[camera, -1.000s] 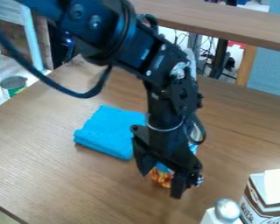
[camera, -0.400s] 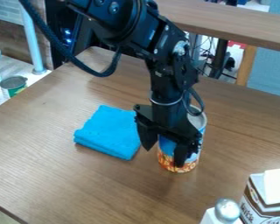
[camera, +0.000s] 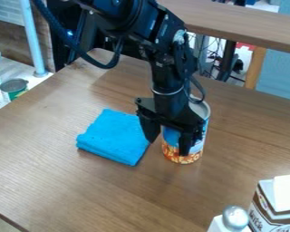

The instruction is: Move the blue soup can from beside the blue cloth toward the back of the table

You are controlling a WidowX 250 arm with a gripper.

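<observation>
Blue-and-orange labelled can [camera: 199, 147] stands upright on the wood-grain worktop [camera: 56, 163], near mid-view. Its upper side has a blue band, the lower part is orange-red with pale lettering. Metal rim shows behind the black end effector [camera: 168, 148], which hangs down over the can's near side. End effector is open: one finger overlaps the can's front, the other sits by its left side as viewed, with a gap between them. Can't tell whether either finger presses on the can.

Folded bright blue cloth [camera: 111, 140] lies flat just left of the can. One finger partly covers the cloth's right edge from this angle.

Lower right corner: white container with a rounded silver top [camera: 235, 218], just beside a brown-and-white carton [camera: 283, 217] with a white top. Both are cut off by the view's bottom edge and well apart from the can.

Black arm [camera: 166, 59] comes in from the top, thick dark cable looping on its left. Far left, past the worktop edge: small green tin [camera: 15, 88] on a lighter surface, pale blue post [camera: 32, 41] behind it. Upper right: wooden shelf [camera: 244, 25], blue-grey panel [camera: 280, 72] below it.
</observation>
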